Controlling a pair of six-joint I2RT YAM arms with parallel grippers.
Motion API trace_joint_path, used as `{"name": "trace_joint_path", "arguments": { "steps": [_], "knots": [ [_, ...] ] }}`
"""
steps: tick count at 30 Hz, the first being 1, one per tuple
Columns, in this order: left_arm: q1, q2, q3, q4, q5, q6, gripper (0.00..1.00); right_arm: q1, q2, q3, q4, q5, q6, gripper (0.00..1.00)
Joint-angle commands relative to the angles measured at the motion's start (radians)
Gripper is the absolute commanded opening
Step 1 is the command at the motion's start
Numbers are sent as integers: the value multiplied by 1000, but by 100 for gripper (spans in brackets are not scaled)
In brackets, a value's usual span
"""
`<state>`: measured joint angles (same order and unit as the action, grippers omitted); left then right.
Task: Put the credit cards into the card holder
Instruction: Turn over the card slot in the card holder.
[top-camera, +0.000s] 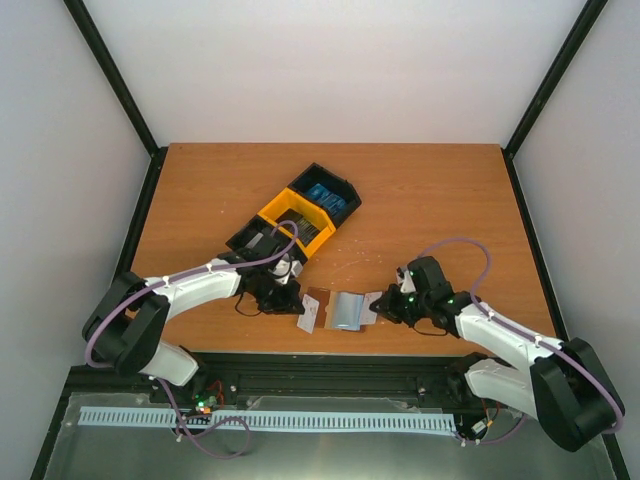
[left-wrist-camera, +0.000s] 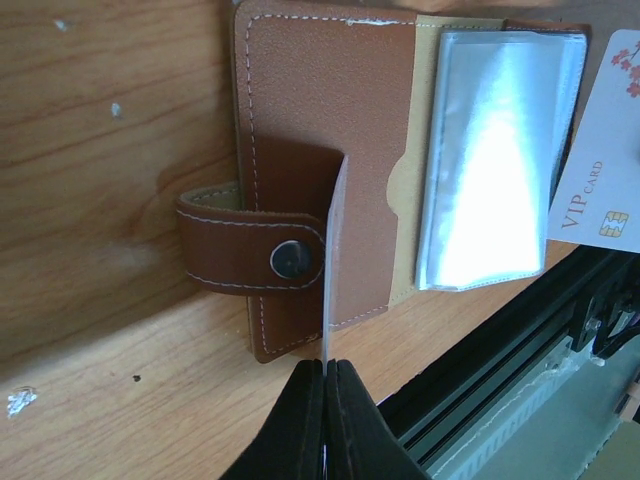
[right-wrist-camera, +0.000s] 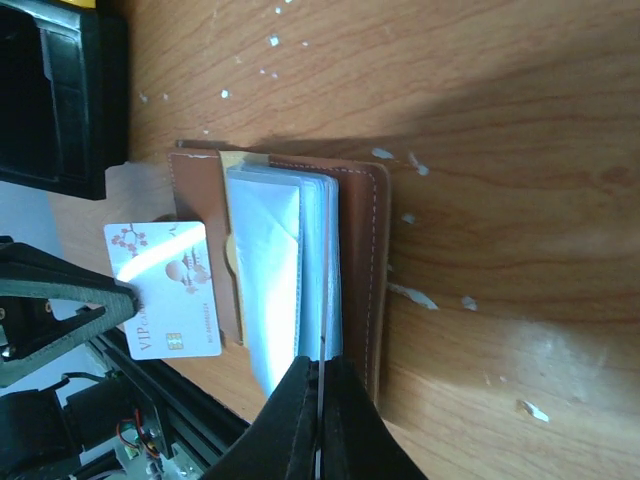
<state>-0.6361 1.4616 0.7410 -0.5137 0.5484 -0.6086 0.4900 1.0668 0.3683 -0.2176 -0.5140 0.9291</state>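
Card holder (top-camera: 345, 310) lies open and flat, long axis left to right, snap strap (left-wrist-camera: 250, 250) at its left end. Each wrist view shows its own card edge-on, and the other's face-on with "VIP" print. Left card (right-wrist-camera: 165, 290) stands upright at the holder's strap end, right card (left-wrist-camera: 600, 170) at the right edge of its clear sleeves (left-wrist-camera: 495, 160). We note left gripper (left-wrist-camera: 325, 380) pinched tight on left card, and right gripper (right-wrist-camera: 320, 385) likewise on right card.

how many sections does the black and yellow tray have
3: far black section holding blue cards, yellow middle section, near black section partly hidden under the left arm
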Motion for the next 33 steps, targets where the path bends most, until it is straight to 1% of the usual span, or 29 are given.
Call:
{"name": "trace_joint_path", "arguments": {
  "steps": [1,5,13,19,22,28,33],
  "knots": [
    [-11,17,8,4,-31,27,1,16,17,-2,94,-17,12,3],
    [-11,16,9,1,-32,26,1,27,3,0,113,-9,21,3],
    [-11,17,9,3,-29,14,1,39,66,-2,168,-33,21,3],
    [-11,13,8,4,-34,-1,1,58,139,-7,334,-94,69,3],
    [-11,10,8,3,-35,-7,1,88,193,-1,419,-113,88,3],
    [-11,-12,17,-5,-54,-21,1,148,320,47,504,-115,94,3],
    [-11,-70,41,-36,-98,-35,1,174,388,84,557,-124,88,3]
  ]
}}
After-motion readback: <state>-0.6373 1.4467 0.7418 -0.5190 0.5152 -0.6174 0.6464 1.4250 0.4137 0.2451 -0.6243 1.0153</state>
